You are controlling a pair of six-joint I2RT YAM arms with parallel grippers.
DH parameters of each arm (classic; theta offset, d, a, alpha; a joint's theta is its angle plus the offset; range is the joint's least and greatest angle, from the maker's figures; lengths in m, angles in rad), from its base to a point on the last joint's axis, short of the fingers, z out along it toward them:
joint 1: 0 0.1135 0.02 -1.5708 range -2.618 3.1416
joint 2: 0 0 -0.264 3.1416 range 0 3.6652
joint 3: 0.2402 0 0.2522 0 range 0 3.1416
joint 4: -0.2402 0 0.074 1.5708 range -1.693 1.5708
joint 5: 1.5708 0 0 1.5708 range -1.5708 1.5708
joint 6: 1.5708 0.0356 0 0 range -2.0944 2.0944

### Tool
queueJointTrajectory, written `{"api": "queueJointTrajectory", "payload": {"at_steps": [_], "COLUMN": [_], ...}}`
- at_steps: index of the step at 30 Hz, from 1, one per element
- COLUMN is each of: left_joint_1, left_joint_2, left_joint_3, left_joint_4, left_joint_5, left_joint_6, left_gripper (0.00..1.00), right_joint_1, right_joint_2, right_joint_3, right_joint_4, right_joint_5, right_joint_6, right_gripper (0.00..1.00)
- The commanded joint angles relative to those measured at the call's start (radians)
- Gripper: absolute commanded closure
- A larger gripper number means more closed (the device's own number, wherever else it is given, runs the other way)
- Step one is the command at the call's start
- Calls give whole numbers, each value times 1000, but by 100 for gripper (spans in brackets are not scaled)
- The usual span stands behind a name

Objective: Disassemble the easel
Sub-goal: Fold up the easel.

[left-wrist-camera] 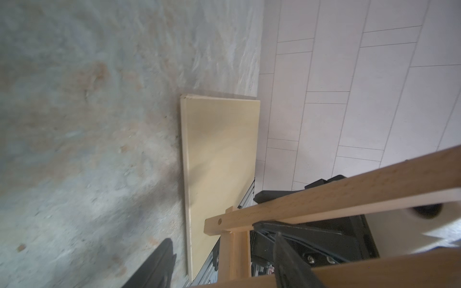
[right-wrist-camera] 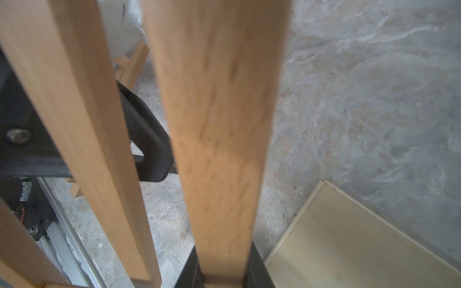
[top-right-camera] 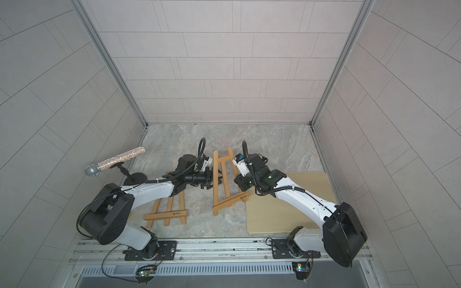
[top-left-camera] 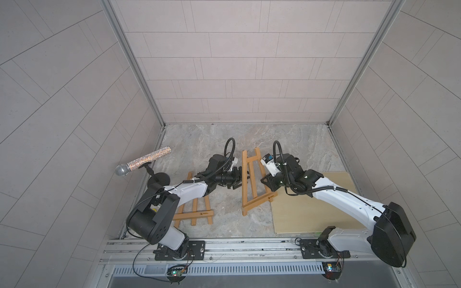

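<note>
Orientation: clock positions are read in a top view, with twelve at the back wall and six at the rail carrying the arm bases.
Easel (top-left-camera: pixel 245 199): the task's thing. It sits at the centre of the table (top-left-camera: pixel 199 139) between the two arms, its narrow top toward twelve and its ledge toward five.
Right gripper (top-left-camera: pixel 265 180): reaches in from three o'clock, pressed together on a broad slat of the easel. In the right wrist view the wood fills the gap between the pads.
Reason for this hold: probably an anchor, keeping the frame from sliding while the other arm works.
Left gripper (top-left-camera: pixel 239 178): reaches in from nine o'clock with jaws spread, straddling the easel's nine-o'clock upright. In the left wrist view one finger (left-wrist-camera: pixel 154 266) stands clear of the wood, so no pinch shows.
Reason for opposite sides: judged, two opposed holds would let one part be pulled against the other.
Second easel (top-left-camera: pixel 197 214): lies flat at eight o'clock, partly under the left arm and apart from both grippers.
Board (top-left-camera: pixel 311 207): lies flat at four o'clock. The easel's ledge end appears to overlap its corner, but whether it rests there cannot be told.
Containers: none in view, neither bin, tray nor box, so loose parts would have to go on the table.
Microphone (top-left-camera: pixel 147 159): on a stand at nine o'clock, well apart from the work.
</note>
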Motion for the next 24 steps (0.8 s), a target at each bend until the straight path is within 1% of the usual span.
{"api": "queueJointTrajectory", "payload": {"at_steps": [1,6,11,13,17,24], "left_joint_1": [-15,-15,-11,-6,32,127], "left_joint_2": [-51,-54,-30,-25,-62,-138], "left_joint_3": [-37,-70,-92,-93,-81,-42], "left_joint_4": [-30,-124,-172,-218,-394,-616], "left_joint_5": [14,-9,-34,-56,-144,-250], "left_joint_6": [31,92,125,148,213,294], "left_gripper": [34,34,34,34,32,27], "right_joint_1": [39,98,114,113,113,113], "right_joint_2": [20,94,167,183,203,230], "right_joint_3": [-11,-18,-21,-27,-25,-25], "right_joint_4": [95,89,74,81,92,106], "right_joint_5": [55,95,109,117,112,98], "right_joint_6": [95,156,183,195,204,219], "right_gripper": [100,100,100,100,100,100]}}
